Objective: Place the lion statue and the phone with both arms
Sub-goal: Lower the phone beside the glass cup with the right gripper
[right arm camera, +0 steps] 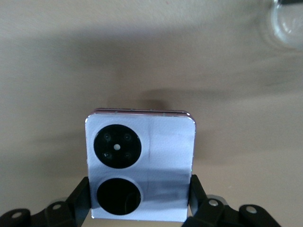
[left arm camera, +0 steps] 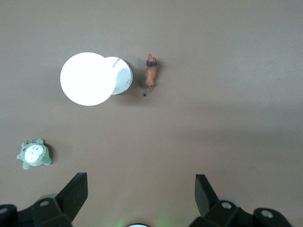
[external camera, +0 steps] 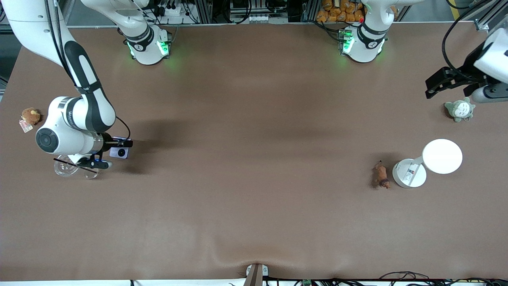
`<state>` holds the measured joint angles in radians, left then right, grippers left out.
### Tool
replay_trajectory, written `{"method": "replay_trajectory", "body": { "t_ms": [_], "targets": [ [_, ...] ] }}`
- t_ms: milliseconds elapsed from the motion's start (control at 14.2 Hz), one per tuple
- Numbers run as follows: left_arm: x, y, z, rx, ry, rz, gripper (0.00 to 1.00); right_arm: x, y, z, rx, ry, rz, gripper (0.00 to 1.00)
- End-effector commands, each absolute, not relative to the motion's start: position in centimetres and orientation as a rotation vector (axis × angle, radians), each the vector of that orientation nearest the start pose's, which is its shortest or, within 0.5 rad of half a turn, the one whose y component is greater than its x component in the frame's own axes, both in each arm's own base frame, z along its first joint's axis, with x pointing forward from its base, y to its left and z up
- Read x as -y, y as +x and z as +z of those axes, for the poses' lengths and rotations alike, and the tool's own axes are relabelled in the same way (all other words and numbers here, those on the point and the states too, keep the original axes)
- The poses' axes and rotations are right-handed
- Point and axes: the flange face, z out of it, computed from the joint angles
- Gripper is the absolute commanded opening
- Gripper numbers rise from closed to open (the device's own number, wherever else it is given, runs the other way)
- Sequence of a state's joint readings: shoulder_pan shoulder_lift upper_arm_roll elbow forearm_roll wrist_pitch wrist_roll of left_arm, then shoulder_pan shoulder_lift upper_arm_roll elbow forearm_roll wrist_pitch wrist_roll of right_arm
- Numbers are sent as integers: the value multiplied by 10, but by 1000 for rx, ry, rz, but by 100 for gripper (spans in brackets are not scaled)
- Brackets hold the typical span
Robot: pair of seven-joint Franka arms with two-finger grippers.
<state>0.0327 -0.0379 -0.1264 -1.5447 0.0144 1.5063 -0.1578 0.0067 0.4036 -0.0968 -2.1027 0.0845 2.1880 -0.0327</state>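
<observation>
front view: high across the table, facing my two bases along its top edge, looking steeply down; it takes in the whole table [external camera: 254,222].
left wrist view: rides my left arm, looking straight down from well above the table near that arm's end, past my left gripper [left arm camera: 141,198].
right wrist view: rides my right arm, very close, the phone [right arm camera: 140,165] filling it between my right gripper [right arm camera: 140,201].
shared, front and left wrist: lion statue [external camera: 382,176] [left arm camera: 151,73], white lamp [external camera: 432,161] [left arm camera: 92,79], grey-green plush [external camera: 459,109] [left arm camera: 33,154].
shared, front and right wrist: the phone [external camera: 120,151], clear dish [external camera: 66,168] [right arm camera: 287,23].
</observation>
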Motion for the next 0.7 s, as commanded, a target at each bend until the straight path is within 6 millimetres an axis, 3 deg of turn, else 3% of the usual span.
{"method": "replay_trajectory", "body": {
  "t_ms": [0,352,634],
  "targets": [
    [36,530,651,141,-3153,-7,100,43,535,191,-141,-3073,449,15],
    [28,528,650,152,-3136,-7,100,50,541,172,-85,-3132,382,22],
    [45,528,650,101,-3137,-2,100,53,546,173,-86,-3141,344,30]
  ]
}}
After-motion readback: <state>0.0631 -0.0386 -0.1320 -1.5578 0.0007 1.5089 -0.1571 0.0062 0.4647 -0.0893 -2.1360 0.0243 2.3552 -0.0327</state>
